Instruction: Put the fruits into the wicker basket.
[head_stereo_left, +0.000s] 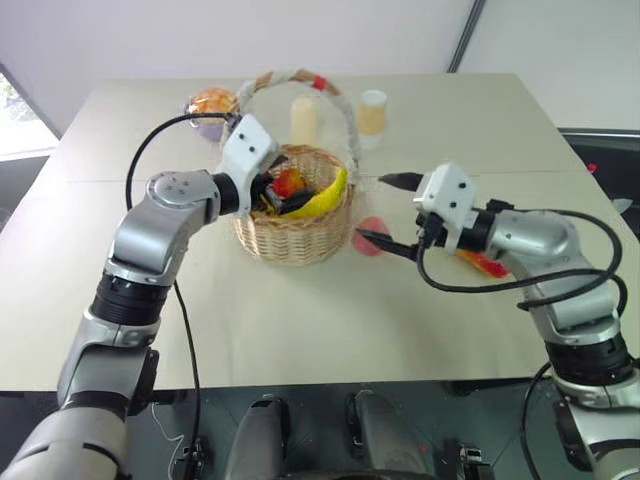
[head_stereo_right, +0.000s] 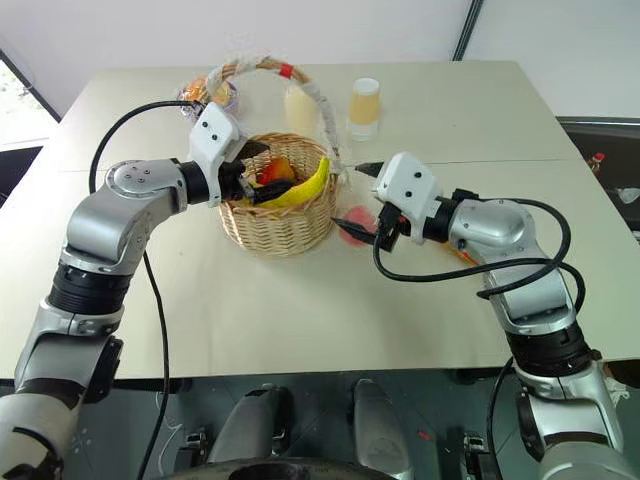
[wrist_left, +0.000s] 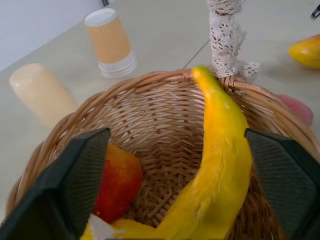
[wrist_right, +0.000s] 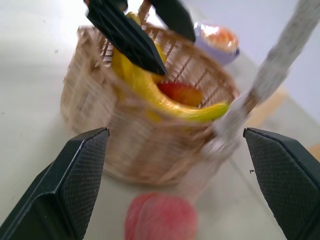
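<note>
Fruits: one banana (wrist_left: 220, 165) and one red-and-yellow fruit (wrist_left: 117, 182) in the single basket (head_stereo_left: 295, 235), one peach (wrist_right: 161, 220) and one yellow-orange fruit outside; both grippers' jaws wide.

The right gripper (wrist_right: 175, 192) has its two black fingers spread wide, pointed toward the wicker basket (wrist_right: 140, 145). Inside the basket a yellow banana (wrist_right: 150, 92) lies curved along the near wall, with a red-and-yellow mango (wrist_right: 181, 93) just behind it. The left gripper (wrist_right: 147, 27) hangs over the basket's rim, fingers parted. A pink peach (wrist_right: 161, 219) sits on the table just to the right of the basket. A purple bowl (wrist_right: 218, 41) stands behind the basket.
</note>
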